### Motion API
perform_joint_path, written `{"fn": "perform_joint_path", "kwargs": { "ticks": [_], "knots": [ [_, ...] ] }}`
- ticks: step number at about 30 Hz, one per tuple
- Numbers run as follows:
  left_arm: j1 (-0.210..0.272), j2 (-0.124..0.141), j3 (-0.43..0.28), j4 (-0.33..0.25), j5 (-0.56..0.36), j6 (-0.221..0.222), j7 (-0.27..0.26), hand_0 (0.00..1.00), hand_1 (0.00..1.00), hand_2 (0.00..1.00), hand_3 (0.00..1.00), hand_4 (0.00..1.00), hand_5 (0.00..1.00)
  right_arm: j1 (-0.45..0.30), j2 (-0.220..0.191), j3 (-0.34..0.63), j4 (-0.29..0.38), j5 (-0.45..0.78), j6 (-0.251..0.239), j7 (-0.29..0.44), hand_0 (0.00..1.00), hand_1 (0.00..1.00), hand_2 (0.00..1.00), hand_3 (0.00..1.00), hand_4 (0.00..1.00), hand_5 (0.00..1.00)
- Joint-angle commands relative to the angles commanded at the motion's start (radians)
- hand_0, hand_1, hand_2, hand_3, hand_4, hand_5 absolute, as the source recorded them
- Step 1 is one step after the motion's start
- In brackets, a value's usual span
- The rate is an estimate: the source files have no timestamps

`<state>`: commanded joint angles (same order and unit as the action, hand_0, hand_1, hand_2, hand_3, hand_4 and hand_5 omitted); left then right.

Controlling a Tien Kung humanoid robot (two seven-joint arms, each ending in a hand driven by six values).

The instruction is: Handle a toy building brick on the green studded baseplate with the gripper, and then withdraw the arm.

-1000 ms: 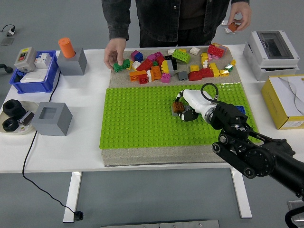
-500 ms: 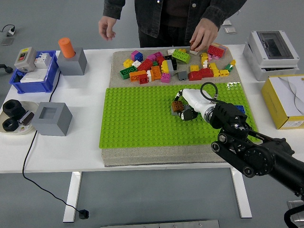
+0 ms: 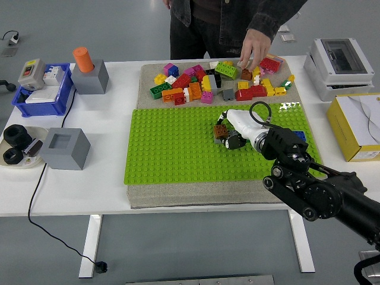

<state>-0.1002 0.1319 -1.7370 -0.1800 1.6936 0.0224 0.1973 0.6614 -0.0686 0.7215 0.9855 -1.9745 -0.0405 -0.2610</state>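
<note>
The brown brick (image 3: 221,132) sat on a grey brick on the green baseplate (image 3: 172,154), right of its middle and toward the far edge, and my right hand (image 3: 233,134) was curled round it, the white of the hand to its right and the dark fingertips at its far and near sides. Against the picture half a second before, the brick had crept only slightly toward the far edge, and my hand with it, so I judged I was pressing or seating it, not lifting it; whether it had locked onto the grey brick I could not tell. My black arm (image 3: 320,190) lay across the plate's near right corner, over a blue brick (image 3: 300,136), and had not begun to withdraw. That step was still owed. Beyond the plate, on the grey mat (image 3: 208,196), lay the brick pile (image 3: 214,80). The larger change was there: the person's hand (image 3: 252,50) had come down onto the bricks at the pile's right end, while the other hand had left the picture. It was well apart from mine, so I saw no clash. My left arm was out of view.
</note>
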Motion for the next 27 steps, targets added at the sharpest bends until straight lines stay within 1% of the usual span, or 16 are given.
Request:
{"fn": "perform_joint_path", "kwargs": {
  "ticks": [23,27],
  "knots": [
    [-0.003,0.000,0.004,0.000,-0.005,0.000,0.002,0.656,0.640,0.616,0.630,0.692,0.248,0.010,0.008,-0.011,-0.034,0.029,-0.002,0.004,0.761,0.786,0.826,0.598,0.646,0.091],
    [-0.003,0.000,0.004,0.000,-0.005,0.000,0.002,0.656,0.640,0.616,0.631,0.692,0.249,0.011,0.008,-0.013,-0.037,0.032,-0.002,0.004,0.761,0.786,0.826,0.612,0.643,0.092]
  ]
}}
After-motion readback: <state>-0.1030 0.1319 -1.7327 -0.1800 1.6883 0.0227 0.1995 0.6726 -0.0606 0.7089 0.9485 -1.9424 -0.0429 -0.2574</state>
